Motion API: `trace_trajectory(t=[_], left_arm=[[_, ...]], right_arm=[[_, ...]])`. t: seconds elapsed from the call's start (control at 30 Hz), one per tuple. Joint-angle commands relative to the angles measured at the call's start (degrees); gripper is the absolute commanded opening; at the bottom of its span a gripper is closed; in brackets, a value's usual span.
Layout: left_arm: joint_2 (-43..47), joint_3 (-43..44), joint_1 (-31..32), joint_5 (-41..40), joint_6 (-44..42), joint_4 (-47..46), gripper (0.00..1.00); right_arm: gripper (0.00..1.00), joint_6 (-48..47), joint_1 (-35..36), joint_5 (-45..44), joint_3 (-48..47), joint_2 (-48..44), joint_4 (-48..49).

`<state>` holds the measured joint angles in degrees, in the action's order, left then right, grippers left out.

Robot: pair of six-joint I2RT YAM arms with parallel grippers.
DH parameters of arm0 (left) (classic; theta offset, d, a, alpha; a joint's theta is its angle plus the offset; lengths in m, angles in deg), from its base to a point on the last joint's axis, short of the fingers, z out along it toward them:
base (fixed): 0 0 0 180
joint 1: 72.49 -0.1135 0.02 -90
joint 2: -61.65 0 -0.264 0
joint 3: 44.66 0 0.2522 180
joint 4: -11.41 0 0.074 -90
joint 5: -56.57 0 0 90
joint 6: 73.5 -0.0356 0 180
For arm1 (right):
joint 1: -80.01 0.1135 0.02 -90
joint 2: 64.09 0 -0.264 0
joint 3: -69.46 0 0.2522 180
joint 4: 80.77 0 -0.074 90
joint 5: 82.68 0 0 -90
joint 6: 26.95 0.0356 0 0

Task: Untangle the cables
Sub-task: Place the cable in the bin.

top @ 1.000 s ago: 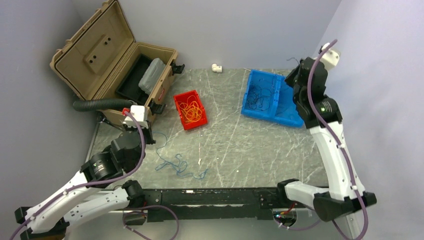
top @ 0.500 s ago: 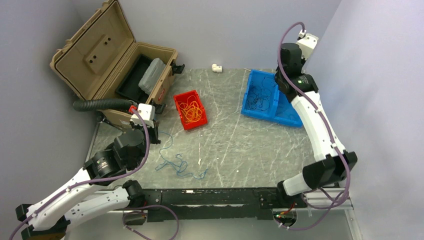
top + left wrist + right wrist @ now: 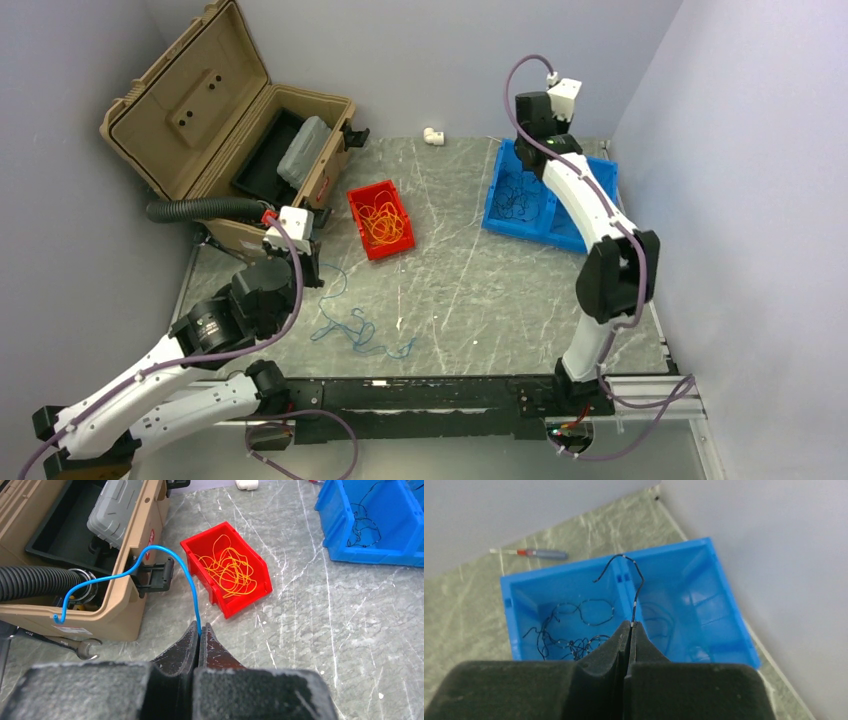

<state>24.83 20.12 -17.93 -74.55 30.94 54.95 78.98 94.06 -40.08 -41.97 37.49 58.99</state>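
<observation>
My left gripper (image 3: 200, 628) is shut on a blue cable (image 3: 186, 575) that curls up and to the left in front of the tan case. More blue cable (image 3: 355, 330) lies tangled on the table near the front. Orange-yellow cables (image 3: 231, 572) fill the red bin (image 3: 379, 219). My right gripper (image 3: 630, 625) is shut on a dark cable (image 3: 636, 587) and holds it above the blue bin (image 3: 724, 625). Several dark cables (image 3: 569, 632) lie in that bin's left compartment. In the top view the right gripper (image 3: 535, 130) is over the bin's back edge.
An open tan case (image 3: 225, 130) with a grey box inside stands at the back left. A black ribbed hose (image 3: 195, 208) runs into it. A wrench (image 3: 75, 647) lies by the case. A white fitting (image 3: 433, 135) and a small screwdriver (image 3: 541, 554) lie at the back.
My right arm has swung left from the far right side to above the blue bin's back edge. My left gripper has moved slightly with the blue cable.
</observation>
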Motion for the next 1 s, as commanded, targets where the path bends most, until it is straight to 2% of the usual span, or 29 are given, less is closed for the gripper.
trace_trajectory(t=[0.0,0.07,0.13,0.17,0.2,0.23,0.27,0.43,0.53,0.63,0.7,0.87,0.97], left_arm=[[-0.99,1.75,-0.07,1.24,0.44,-1.61,0.00],[-1.34,1.85,-0.07,1.62,0.61,-1.28,0.00],[-1.44,1.91,-0.06,2.27,0.75,-1.10,0.00],[-1.49,2.01,-0.05,2.64,0.81,-0.94,0.00],[-1.52,2.05,-0.05,2.93,0.85,-0.87,0.00],[-1.48,2.08,-0.07,3.50,0.85,-0.82,0.00],[-1.50,1.98,-0.07,3.92,0.79,-0.78,0.00],[-1.56,1.30,-0.05,7.29,0.10,-1.84,0.00],[-1.91,1.13,-0.06,11.33,-1.00,-3.24,0.00],[-3.29,1.55,-0.07,15.56,-1.98,-4.71,0.00],[-4.48,2.42,-0.07,17.88,-2.07,-5.03,0.00],[-7.13,4.42,-0.07,21.60,-2.04,-5.98,0.00],[-8.00,5.13,-0.07,23.68,-1.96,-7.07,0.00]], right_arm=[[0.00,2.60,-1.21,8.65,-5.13,8.55,-7.16],[0.01,4.01,-1.55,10.97,-9.58,13.12,-12.15],[0.11,4.27,-1.56,11.87,-12.80,15.89,-15.44],[0.44,4.52,-1.53,12.13,-13.86,16.41,-16.73],[0.65,4.30,-1.56,12.71,-13.66,15.85,-16.76],[0.74,3.86,-1.61,13.78,-12.60,14.51,-15.64],[0.79,3.17,-1.57,15.09,-11.02,12.87,-14.11],[0.87,0.45,-1.33,24.56,-3.80,3.35,-9.59],[0.89,-1.62,-0.94,35.76,2.56,-2.53,-7.35],[1.00,-2.65,0.44,50.08,11.68,-9.74,-2.20],[1.00,-0.92,2.63,56.02,18.80,-15.32,1.66],[1.00,0.54,15.01,54.76,32.67,-23.56,7.13],[1.00,1.70,19.66,56.24,40.18,-27.19,12.76]])
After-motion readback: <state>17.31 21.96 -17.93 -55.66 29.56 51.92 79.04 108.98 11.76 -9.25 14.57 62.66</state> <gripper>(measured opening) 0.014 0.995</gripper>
